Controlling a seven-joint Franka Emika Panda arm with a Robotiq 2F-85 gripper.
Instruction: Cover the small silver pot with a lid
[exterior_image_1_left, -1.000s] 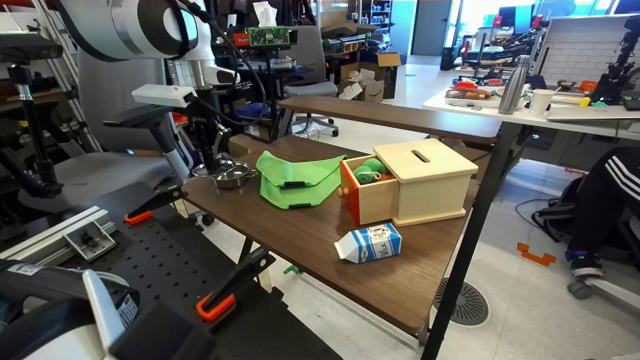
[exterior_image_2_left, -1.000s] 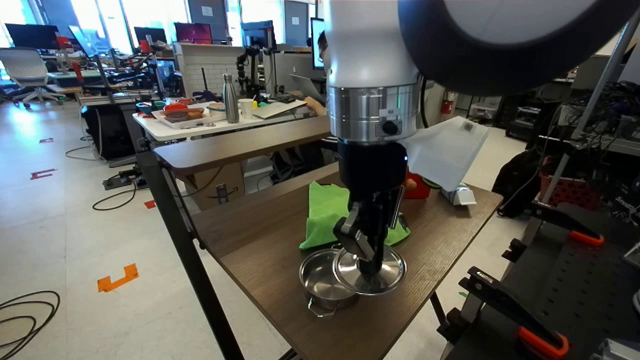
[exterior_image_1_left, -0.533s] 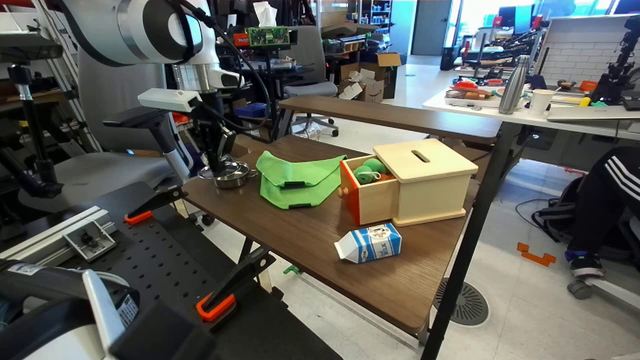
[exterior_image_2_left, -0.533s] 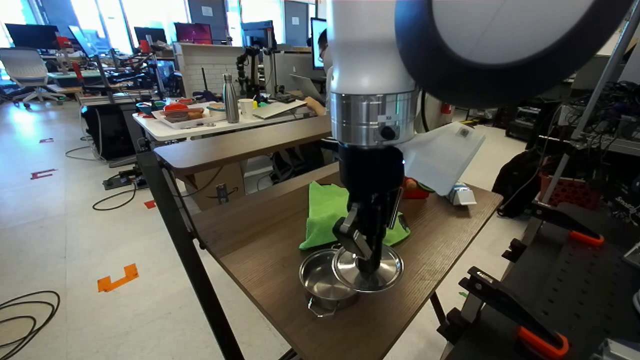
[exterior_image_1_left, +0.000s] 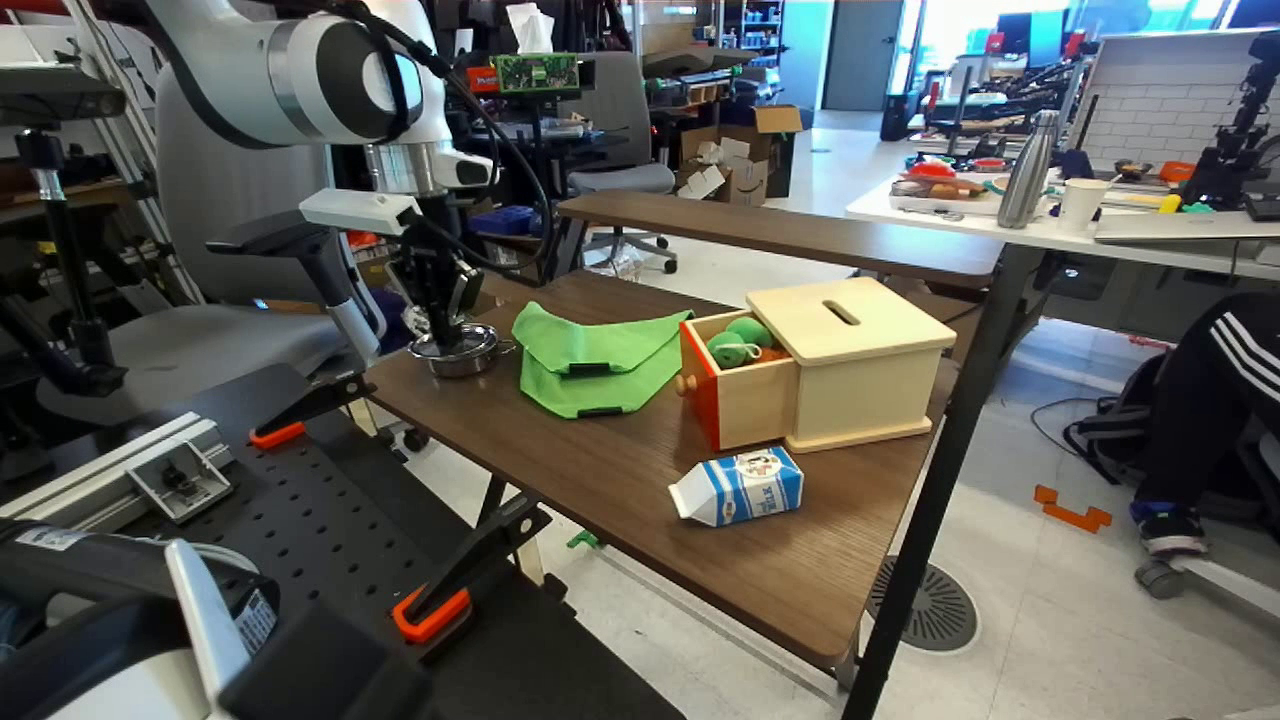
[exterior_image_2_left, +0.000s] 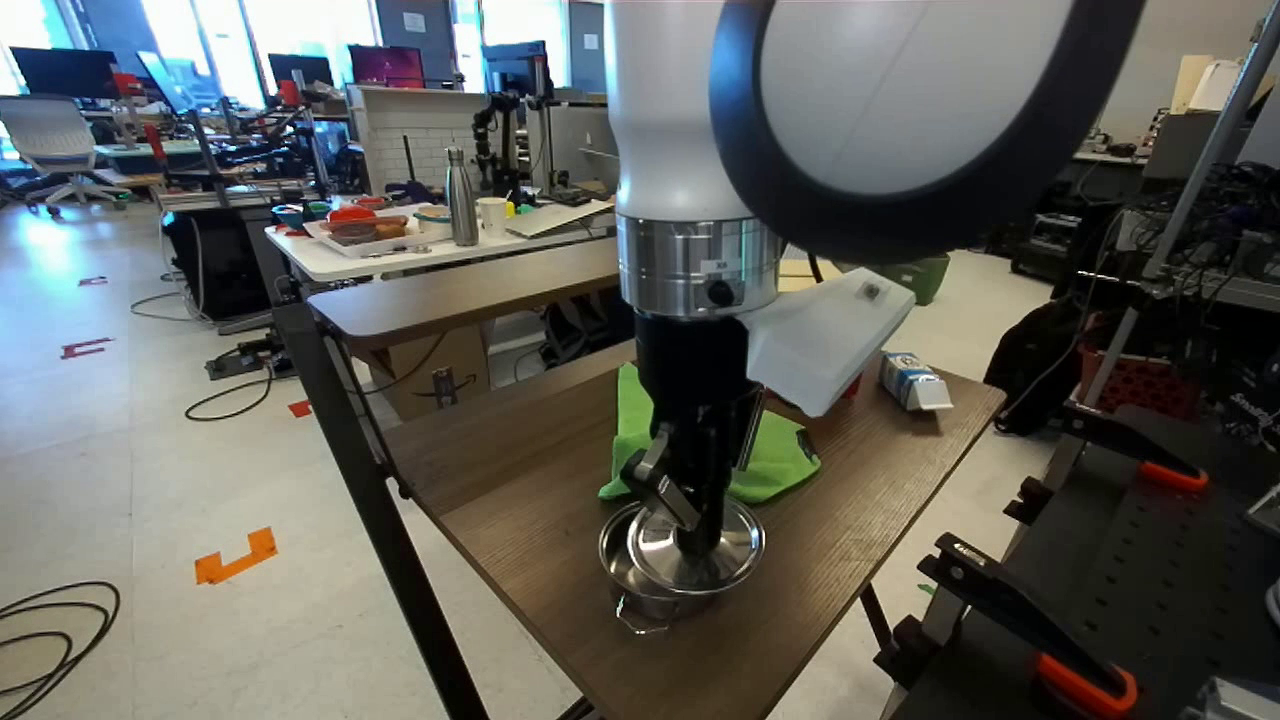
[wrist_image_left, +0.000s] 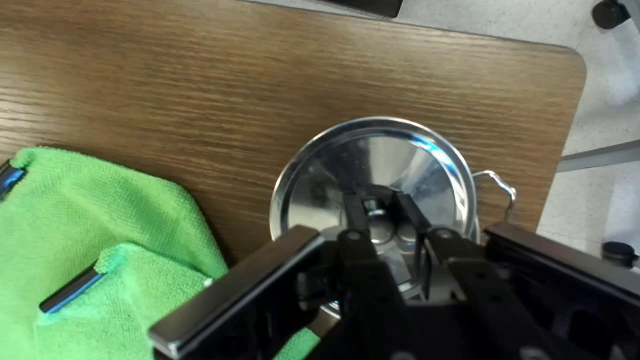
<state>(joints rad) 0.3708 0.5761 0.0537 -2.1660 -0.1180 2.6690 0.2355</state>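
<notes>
The small silver pot (exterior_image_2_left: 655, 606) stands on the brown table, with a wire handle toward the viewer in an exterior view. It also shows in an exterior view (exterior_image_1_left: 465, 368). A round shiny metal lid (exterior_image_2_left: 738, 562) is over the pot but off-centre, leaving part of the pot's opening uncovered. I cannot tell whether it touches the rim. In the wrist view the lid (wrist_image_left: 325, 190) hides most of the pot; the pot's handle (wrist_image_left: 502, 185) sticks out at right. My gripper (wrist_image_left: 378, 200) points down with its fingers on both sides of the lid's knob, shut on it.
A green cloth (exterior_image_1_left: 600, 365) lies beside the pot. A wooden box (exterior_image_1_left: 870, 370) with an open red-fronted drawer and a milk carton (exterior_image_1_left: 745, 487) stand farther along the brown table (exterior_image_1_left: 600, 480). A grey chair (exterior_image_1_left: 230, 200) is close behind the arm.
The gripper and lid have moved together toward the pot, so the lid overlaps the opening more than before. The pot, cloth, box and carton have not moved.
</notes>
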